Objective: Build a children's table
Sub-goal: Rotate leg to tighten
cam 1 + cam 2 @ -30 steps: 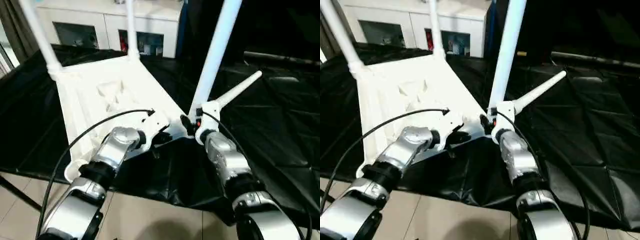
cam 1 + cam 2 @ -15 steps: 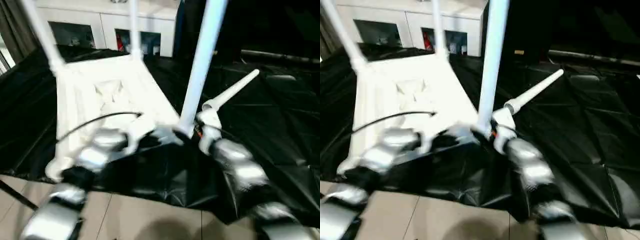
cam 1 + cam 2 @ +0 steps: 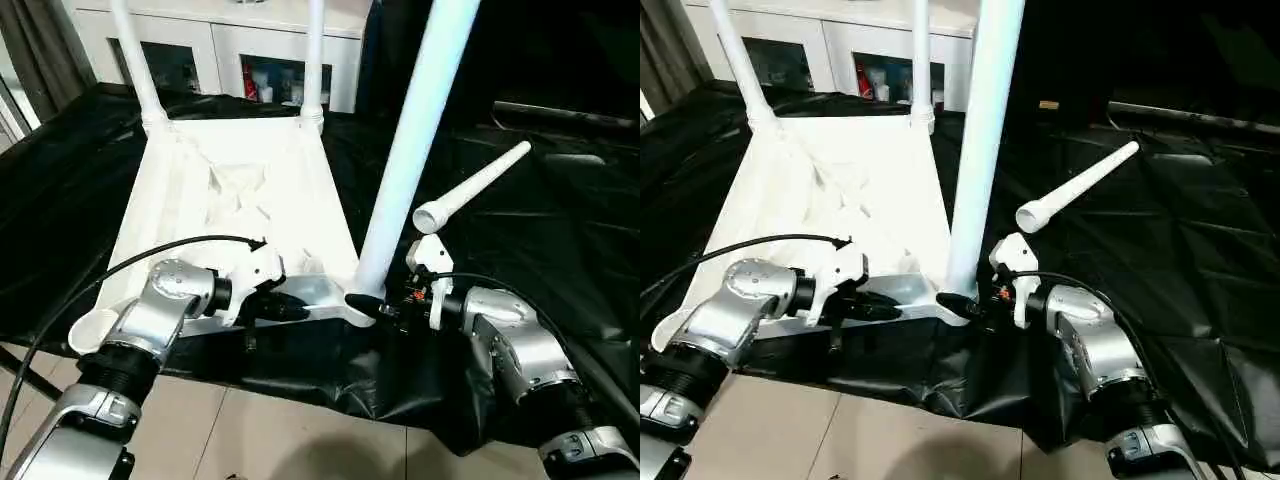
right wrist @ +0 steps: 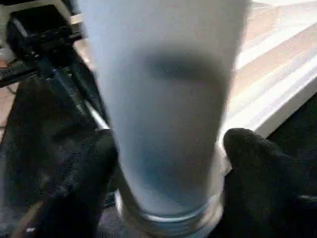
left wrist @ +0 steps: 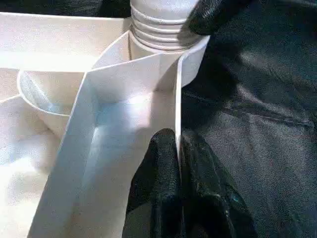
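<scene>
Table top point(image 3: 250, 200): upside down on black sheet point(image 3: 540, 250), ribs up. Two legs point(image 3: 135, 60) upright in its far corners; third leg point(image 3: 415, 150) in near corner socket, right tool point(image 3: 372, 308) clamped about its base. Fourth leg point(image 3: 470, 187) loose on sheet beside. Left tool point(image 5: 179, 168) pinches top's near rim

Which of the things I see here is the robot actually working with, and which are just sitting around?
Part of the job:
- upturned white table top
- two far legs already fitted
- near leg, held at its base by the right gripper
- loose leg on the black sheet
- left gripper pinching the table top's edge

Just lying about:
- white cabinet
- black sheet
</scene>
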